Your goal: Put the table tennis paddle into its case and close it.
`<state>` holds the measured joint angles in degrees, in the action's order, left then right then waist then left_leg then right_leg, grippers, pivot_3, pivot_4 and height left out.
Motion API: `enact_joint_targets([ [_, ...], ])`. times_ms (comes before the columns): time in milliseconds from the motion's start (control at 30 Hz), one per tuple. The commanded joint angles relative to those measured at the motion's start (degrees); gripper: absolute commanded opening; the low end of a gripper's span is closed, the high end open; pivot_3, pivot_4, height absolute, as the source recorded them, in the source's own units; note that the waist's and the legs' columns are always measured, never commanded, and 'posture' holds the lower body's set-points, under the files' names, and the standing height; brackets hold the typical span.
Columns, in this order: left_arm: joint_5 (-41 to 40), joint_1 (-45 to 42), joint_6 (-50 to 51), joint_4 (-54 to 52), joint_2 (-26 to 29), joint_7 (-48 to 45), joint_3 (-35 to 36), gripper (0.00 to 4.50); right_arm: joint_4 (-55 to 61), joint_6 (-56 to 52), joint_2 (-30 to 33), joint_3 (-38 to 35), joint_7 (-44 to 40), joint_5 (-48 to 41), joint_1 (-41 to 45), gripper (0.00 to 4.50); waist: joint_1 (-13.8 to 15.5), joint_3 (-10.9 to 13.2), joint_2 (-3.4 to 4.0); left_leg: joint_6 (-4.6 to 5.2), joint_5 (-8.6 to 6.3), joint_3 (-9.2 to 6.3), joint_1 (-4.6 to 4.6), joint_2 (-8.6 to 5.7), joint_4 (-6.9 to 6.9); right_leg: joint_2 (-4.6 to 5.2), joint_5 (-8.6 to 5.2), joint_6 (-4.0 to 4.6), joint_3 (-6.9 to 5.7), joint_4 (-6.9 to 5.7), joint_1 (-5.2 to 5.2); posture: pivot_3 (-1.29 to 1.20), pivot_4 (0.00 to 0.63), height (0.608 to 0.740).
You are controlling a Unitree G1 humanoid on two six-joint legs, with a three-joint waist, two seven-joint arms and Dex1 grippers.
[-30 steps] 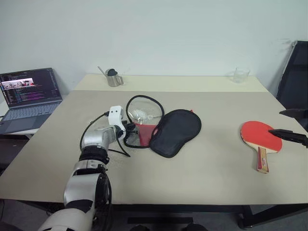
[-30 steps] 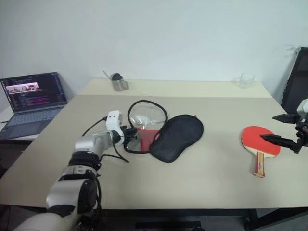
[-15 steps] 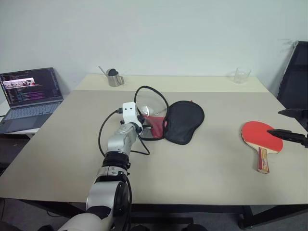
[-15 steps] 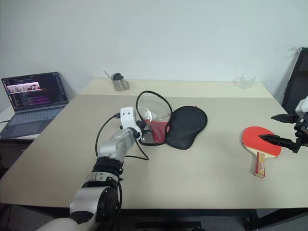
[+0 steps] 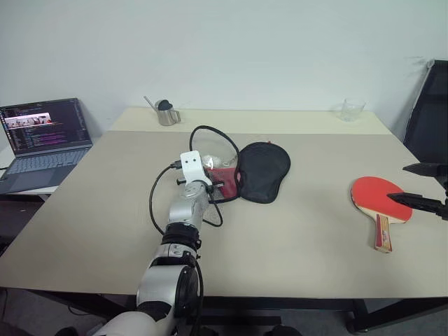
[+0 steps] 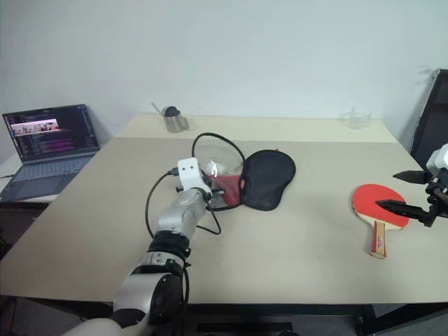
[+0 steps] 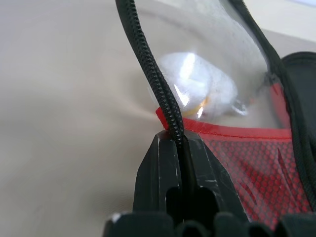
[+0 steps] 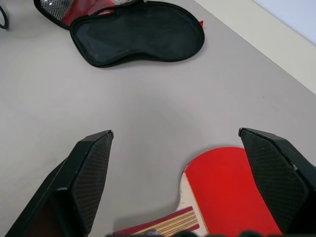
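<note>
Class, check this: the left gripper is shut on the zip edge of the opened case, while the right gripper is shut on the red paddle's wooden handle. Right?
Not quite. The right gripper is open, hovering above the red rubber-faced wooden paddle without holding it; the right wrist view shows this. The left gripper is indeed shut on the black zip edge of the red-and-black soft case.

Plain pale wall (image 5: 266, 49), beige table (image 5: 308, 245) with a second one butted along its far edge, open laptop (image 5: 43, 136) on a side desk off the left edge, black chair (image 5: 428, 122) by the far right corner
</note>
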<state>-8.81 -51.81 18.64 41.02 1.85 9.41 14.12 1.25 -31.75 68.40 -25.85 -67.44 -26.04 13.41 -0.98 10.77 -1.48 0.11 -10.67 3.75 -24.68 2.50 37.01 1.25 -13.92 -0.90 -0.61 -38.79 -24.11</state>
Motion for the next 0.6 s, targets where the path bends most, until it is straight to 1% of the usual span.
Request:
enact_joint_targets([
  [33,-0.36,-0.34,-1.86,-3.73,-1.09,2.79,0.54,0.03,1.29,0.13,0.43,-2.05,0.31,-1.05,0.61,4.5,0.0,0.0,0.0,0.0,0.0,0.0,0.0,0.0,0.0,0.0,0.0,0.0,0.0,0.0,0.0,0.0,0.15,0.74],
  [133,-0.54,-0.12,-2.31,-4.92,-2.1,5.02,0.97,0.03,1.4,0.05,0.41,-1.86,0.34,-1.1,0.67,4.5,0.01,0.01,-0.01,0.0,0.0,-0.01,-0.01,-0.02,0.0,0.0,0.0,0.0,-0.01,0.02,0.0,0.0,0.15,0.74],
  [200,-2.21,-0.3,0.22,-6.21,-3.59,5.09,1.43,0.03,1.45,-0.02,0.44,-1.75,0.33,-1.1,0.69,4.5,0.01,0.02,-0.03,0.0,0.0,0.0,-0.01,-0.04,-0.01,0.0,0.0,0.0,0.0,0.03,0.0,0.0,0.15,0.74],
  [300,-2.26,0.25,2.49,-8.41,-5.23,4.83,0.11,0.03,1.38,-0.02,0.57,-1.55,0.29,-1.01,0.79,4.5,0.2,0.03,-0.05,0.0,0.0,-0.01,-0.02,-0.06,-0.01,-0.01,0.0,0.0,-0.02,0.04,0.0,0.0,0.15,0.74],
  [567,-2.52,1.4,8.43,-10.11,-4.88,3.79,-0.65,0.03,1.65,-0.16,0.58,-1.53,0.4,-0.97,0.69,4.5,0.34,0.04,-0.07,-0.01,0.0,-0.06,-0.03,-0.18,-0.02,-0.05,0.0,0.0,-0.03,0.08,0.0,0.0,0.15,0.74],
  [600,-2.33,1.45,8.7,-10.18,-4.66,4.06,-0.55,0.25,1.72,-0.2,0.53,-1.55,0.44,-1.0,0.65,4.5,0.34,0.04,-0.07,-0.01,0.0,-0.06,-0.03,-0.18,-0.02,-0.04,0.0,0.0,-0.03,0.08,0.0,0.0,0.15,0.74],
])
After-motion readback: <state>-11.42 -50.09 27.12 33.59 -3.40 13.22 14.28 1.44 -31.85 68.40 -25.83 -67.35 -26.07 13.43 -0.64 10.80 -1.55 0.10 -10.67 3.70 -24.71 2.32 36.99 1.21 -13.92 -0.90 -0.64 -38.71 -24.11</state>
